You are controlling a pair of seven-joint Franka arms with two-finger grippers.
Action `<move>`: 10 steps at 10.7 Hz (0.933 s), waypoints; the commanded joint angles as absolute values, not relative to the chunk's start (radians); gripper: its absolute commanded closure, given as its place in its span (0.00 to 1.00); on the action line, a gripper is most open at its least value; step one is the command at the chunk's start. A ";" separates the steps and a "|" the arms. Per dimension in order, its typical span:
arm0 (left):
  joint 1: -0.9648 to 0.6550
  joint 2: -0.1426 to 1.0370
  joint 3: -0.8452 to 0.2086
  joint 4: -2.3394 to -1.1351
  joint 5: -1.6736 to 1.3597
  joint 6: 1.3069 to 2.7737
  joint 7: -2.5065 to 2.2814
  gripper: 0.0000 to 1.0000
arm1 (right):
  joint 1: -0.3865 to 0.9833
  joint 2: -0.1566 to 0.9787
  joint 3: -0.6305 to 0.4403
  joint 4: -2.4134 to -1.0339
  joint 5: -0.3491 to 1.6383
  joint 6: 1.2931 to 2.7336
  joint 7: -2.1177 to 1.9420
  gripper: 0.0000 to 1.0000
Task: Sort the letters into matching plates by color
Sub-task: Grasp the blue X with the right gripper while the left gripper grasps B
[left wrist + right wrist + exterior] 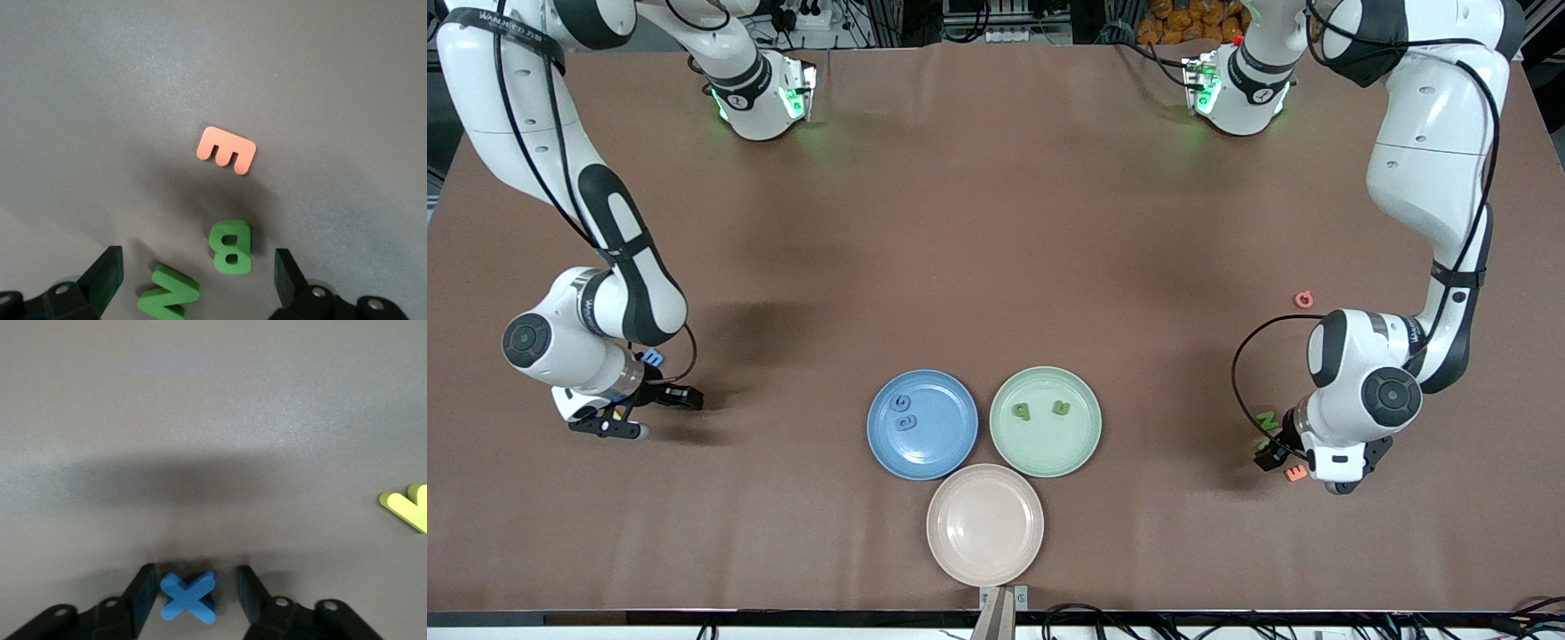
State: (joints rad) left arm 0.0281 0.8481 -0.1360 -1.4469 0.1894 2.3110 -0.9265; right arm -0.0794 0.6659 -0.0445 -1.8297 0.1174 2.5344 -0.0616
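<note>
At the right arm's end of the table, my right gripper (654, 413) is down at the surface. Its jaws stand open around a blue X letter (189, 597); one finger (142, 590) touches it and the other stands a little off. A second blue letter (655, 357) lies beside that wrist. My left gripper (197, 270) hangs open above a green B (231, 247) and a green N (168, 299) at the left arm's end. The blue plate (951, 444) holds two blue letters (905, 413). The mint green plate (1049, 449) holds two green letters (1021, 411).
A beige plate (985, 524) sits nearer the front camera than the two coloured plates, touching both. An orange E (227, 151) lies close to the green letters. A pink letter (1305, 300) lies farther back. A yellow letter (407, 505) lies near the blue X.
</note>
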 commanded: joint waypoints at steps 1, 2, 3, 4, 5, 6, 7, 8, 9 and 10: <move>0.025 0.880 -0.133 -1.405 0.193 2.309 -0.920 0.00 | -0.086 0.652 -0.034 -1.864 0.126 2.546 -0.063 0.49; 0.025 0.884 -0.133 -1.404 0.193 2.310 -0.919 0.00 | -0.083 0.652 -0.034 -1.864 0.126 2.546 -0.063 0.51; 0.023 0.887 -0.133 -1.404 0.193 2.312 -0.919 0.00 | -0.081 0.652 -0.034 -1.864 0.126 2.546 -0.063 0.54; 0.020 0.893 -0.133 -1.399 0.193 2.312 -0.919 0.00 | -0.078 0.652 -0.034 -1.864 0.126 2.545 -0.063 0.57; 0.020 0.894 -0.133 -1.393 0.193 2.313 -0.919 0.00 | -0.077 0.652 -0.034 -1.864 0.126 2.546 -0.063 0.61; 0.017 0.902 -0.133 -1.393 0.195 2.313 -0.919 0.00 | -0.075 0.652 -0.034 -1.864 0.126 2.545 -0.063 0.66; 0.015 0.908 -0.133 -1.391 0.193 2.313 -0.923 0.23 | -0.072 0.652 -0.034 -1.864 0.126 2.545 -0.063 0.69; 0.017 0.907 -0.133 -1.393 0.193 2.313 -0.948 0.99 | -0.069 0.652 -0.034 -1.864 0.126 2.543 -0.063 0.71; 0.012 0.908 -0.133 -1.391 0.193 2.313 -0.991 1.00 | -0.066 0.652 -0.034 -1.862 0.124 2.542 -0.063 0.73; 0.009 0.908 -0.133 -1.391 0.193 2.316 -0.996 1.00 | -0.060 0.650 -0.034 -1.861 0.120 2.540 -0.063 0.75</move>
State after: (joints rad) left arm 0.0206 0.8866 -0.1385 -1.4105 0.1893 2.3170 -0.9514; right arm -0.0743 0.6538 -0.0389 -1.8334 0.1164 2.5287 -0.0623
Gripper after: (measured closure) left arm 0.335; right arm 0.648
